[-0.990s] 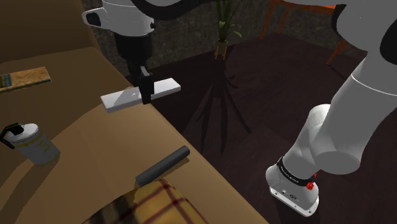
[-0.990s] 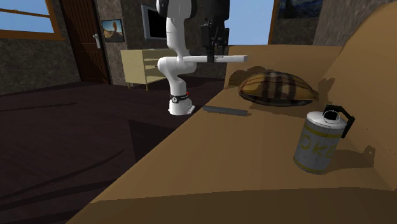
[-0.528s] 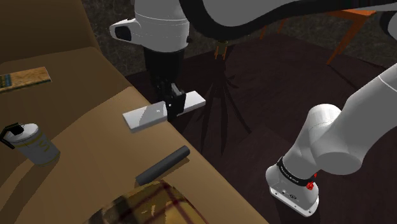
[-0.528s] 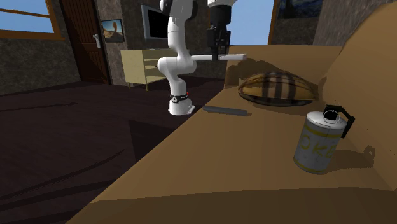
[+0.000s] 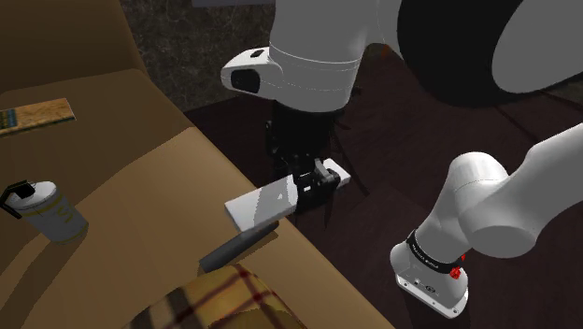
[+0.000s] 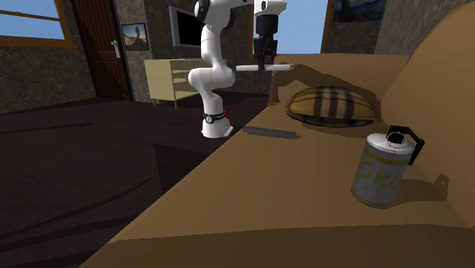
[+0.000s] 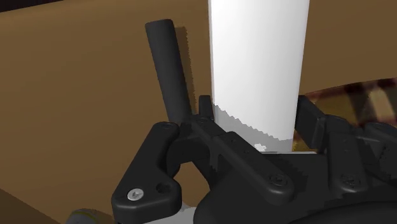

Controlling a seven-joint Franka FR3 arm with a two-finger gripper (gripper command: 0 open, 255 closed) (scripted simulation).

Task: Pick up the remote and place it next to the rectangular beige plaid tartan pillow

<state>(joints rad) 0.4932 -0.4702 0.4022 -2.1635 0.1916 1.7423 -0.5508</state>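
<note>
Shoulder view. The remote (image 5: 264, 204), clasped between the fingers (image 7: 310, 119), hangs over the front edge of the sofa seat (image 5: 140, 178), just above a rod (image 5: 238, 244) lying on that seat. The plaid pillow (image 5: 220, 301) lies just beside the rod, nearer the camera. A canister (image 5: 49, 210) stands well to the left; a book (image 5: 35, 114) lies behind it.

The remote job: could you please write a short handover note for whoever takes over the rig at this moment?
Gripper: shut on the white remote, holding it above the front edge of the couch seat.
Plaid pillow: on the seat, beyond a dark bar that lies between it and the remote.
Done: remote picked up.
Left: carry it to the pillow, set it down beside it, release.
</note>
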